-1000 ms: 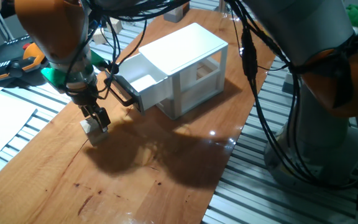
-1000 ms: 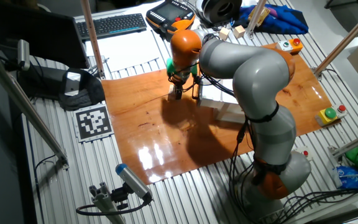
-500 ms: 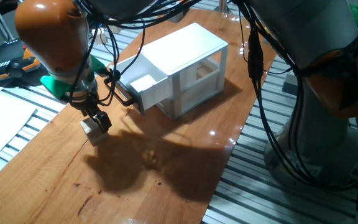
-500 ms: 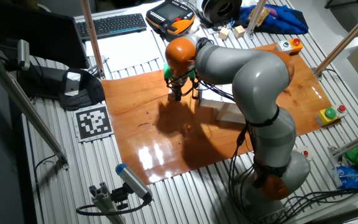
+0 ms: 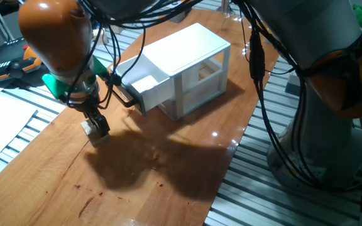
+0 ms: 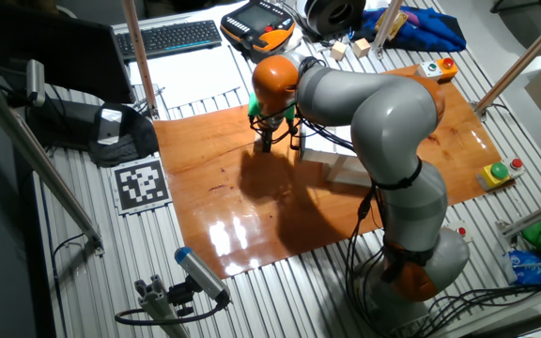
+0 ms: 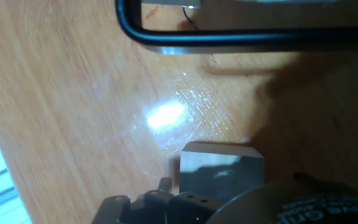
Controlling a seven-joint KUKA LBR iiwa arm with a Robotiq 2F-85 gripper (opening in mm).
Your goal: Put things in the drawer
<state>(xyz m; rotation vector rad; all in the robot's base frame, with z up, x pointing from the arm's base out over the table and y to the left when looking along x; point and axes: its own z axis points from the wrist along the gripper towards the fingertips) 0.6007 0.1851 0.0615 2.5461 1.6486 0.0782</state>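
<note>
the hand (image 5: 97,123) points down at the cube (image 5: 93,132), which sits on the wooden desk (image 5: 137,182) just left of the open drawer (image 5: 144,85); the fingers (image 5: 99,119) straddle the cube's top, but whether they are squeezing it or just beside it cannot be told from either fixed view. in the other fixed view the hand (image 6: 267,143) is a small dark shape under the orange wrist joint (image 6: 275,77), and the cube there is too small to make out. the hand view shows the cube (image 7: 219,167) as a pale block close under the camera, resting flat on the desk (image 7: 67,112), with the drawer's black handle (image 7: 229,38) running across the top of the picture, apart from the cube. the drawer is pulled out of the white cabinet (image 5: 190,69), its handle (image 5: 123,93) facing the hand, and a pale flat piece (image 5: 144,83) lies inside it. a bright glare spot (image 7: 165,116) sits on the desk between handle and cube
</note>
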